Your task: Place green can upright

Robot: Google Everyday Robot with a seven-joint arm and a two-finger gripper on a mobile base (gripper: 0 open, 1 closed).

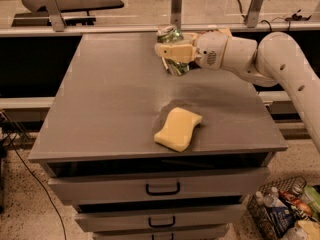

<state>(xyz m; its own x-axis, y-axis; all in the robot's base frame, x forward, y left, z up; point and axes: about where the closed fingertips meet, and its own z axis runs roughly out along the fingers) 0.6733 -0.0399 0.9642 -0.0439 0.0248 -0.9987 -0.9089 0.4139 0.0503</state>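
Note:
The green can is held in my gripper at the far middle of the grey table. It stands nearly upright with a slight tilt, its silver top up. The pale fingers are shut around its middle. My white arm reaches in from the right. I cannot tell whether the can touches the table.
A yellow sponge lies near the table's front middle. Drawers sit below the front edge. A wire basket with bottles and packets stands on the floor at the lower right. The brown snack bag is hidden behind my arm.

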